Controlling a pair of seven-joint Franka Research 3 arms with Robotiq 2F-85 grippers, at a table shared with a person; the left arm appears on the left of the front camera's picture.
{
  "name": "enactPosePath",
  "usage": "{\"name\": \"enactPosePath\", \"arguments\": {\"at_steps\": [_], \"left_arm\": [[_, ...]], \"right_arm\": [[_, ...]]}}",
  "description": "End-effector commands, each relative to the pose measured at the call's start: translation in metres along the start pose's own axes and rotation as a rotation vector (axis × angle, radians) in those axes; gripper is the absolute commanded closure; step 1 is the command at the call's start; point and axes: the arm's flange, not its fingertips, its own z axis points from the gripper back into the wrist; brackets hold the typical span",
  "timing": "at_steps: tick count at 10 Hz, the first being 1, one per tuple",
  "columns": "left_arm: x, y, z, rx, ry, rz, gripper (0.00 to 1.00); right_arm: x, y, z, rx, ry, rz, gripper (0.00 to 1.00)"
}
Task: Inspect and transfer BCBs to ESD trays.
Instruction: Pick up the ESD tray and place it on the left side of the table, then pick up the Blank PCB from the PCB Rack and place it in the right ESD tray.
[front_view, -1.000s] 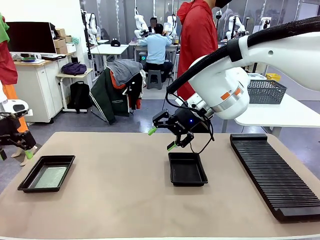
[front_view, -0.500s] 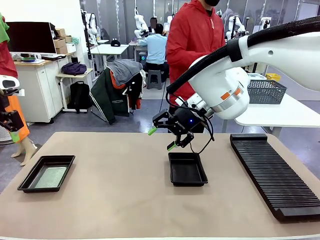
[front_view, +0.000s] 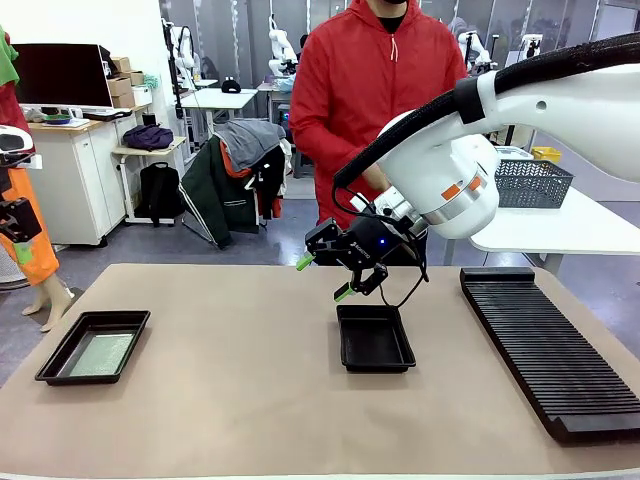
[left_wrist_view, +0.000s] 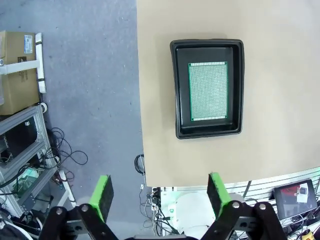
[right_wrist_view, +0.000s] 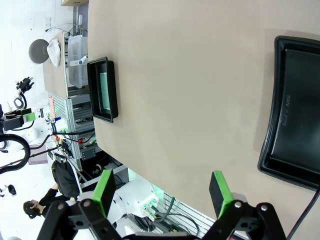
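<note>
Two black ESD trays sit on the tan table in front of me. The left tray lies near the table's left edge with one BCB flat on its floor, inside the rim on all sides. The middle tray lies well apart from it, near the centre, its black floor bare. Along the right side runs a long black ribbed rack. From the wrist camera the left gripper hangs high over the table's edge, green pads spread wide, looking down on the left tray and the BCB. Further back, the right gripper hovers tilted well above the far end of the middle tray, its fingers spread wide too; its own camera shows the same wide gap with the middle tray beside it. Beyond the table stands a person in a red jacket, close behind the right arm, and a wire basket rests on a white table to the right.
</note>
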Motion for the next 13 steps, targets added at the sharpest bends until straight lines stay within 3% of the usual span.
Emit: {"name": "enactPosePath", "arguments": {"at_steps": [1, 13], "left_arm": [[0.0016, 0.0012, -0.0037, -0.002, 0.000, -0.002, 0.00], [0.0016, 0.0012, -0.0037, -0.002, 0.000, -0.002, 0.00]], "right_arm": [[0.0019, 0.0013, -0.0017, -0.006, 0.002, -0.003, 0.00], [0.0019, 0.0013, -0.0017, -0.006, 0.002, -0.003, 0.00]]}}
